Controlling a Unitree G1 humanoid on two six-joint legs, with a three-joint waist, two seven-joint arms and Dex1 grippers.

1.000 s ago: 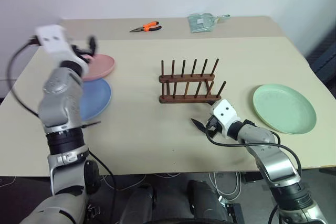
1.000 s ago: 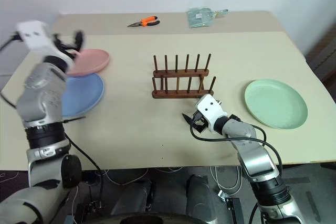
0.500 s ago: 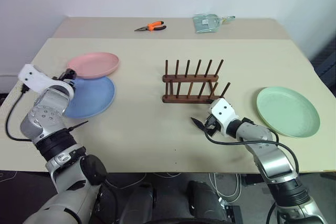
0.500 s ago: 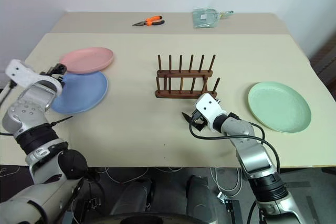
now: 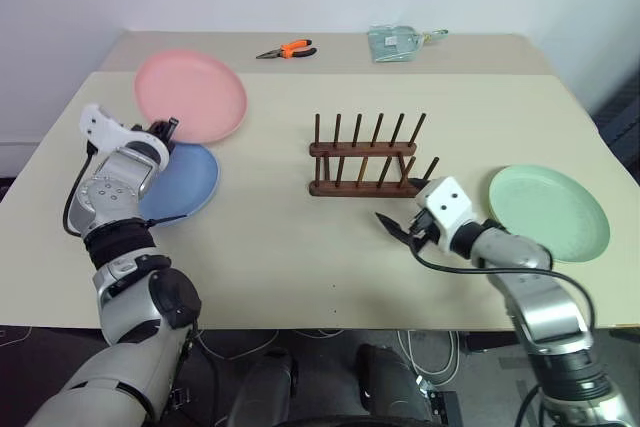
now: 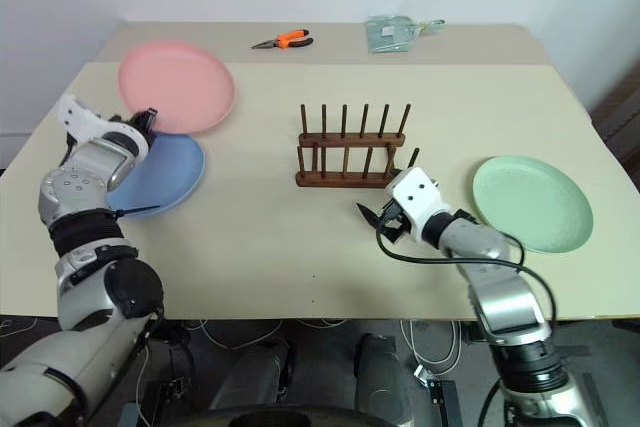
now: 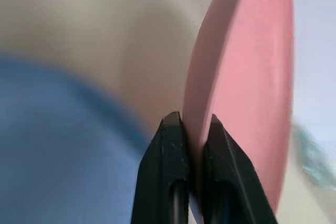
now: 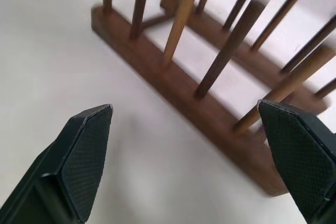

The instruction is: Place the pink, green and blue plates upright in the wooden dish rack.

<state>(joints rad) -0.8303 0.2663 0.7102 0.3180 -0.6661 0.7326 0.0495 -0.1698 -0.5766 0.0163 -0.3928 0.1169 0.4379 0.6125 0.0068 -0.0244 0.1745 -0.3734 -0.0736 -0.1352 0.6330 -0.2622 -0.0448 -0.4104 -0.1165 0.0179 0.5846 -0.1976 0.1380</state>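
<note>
Where it lay flat before | pink plate [image 5: 190,95] now raised, clenched in left pincer [image 7: 191,129] | right pincer [image 8: 189,150] released

Pink plate [image 5: 192,95], blue plate [image 5: 185,183], green plate [image 5: 548,213]: all matt, smooth, look like plastic or glazed ceramic, can't tell which. Rack [image 5: 366,159]: dark brown wood, satin finish, round pegs w/ visible grain in right wrist view. Table [image 5: 300,247]: pale beige, smooth matt laminate look. Right gripper [image 8: 194,166] finger pads [image 8: 89,156] black w/ fine cross-hatch texture. Left gripper [image 7: 191,124] fingers smooth black plastic, slight sheen
</note>
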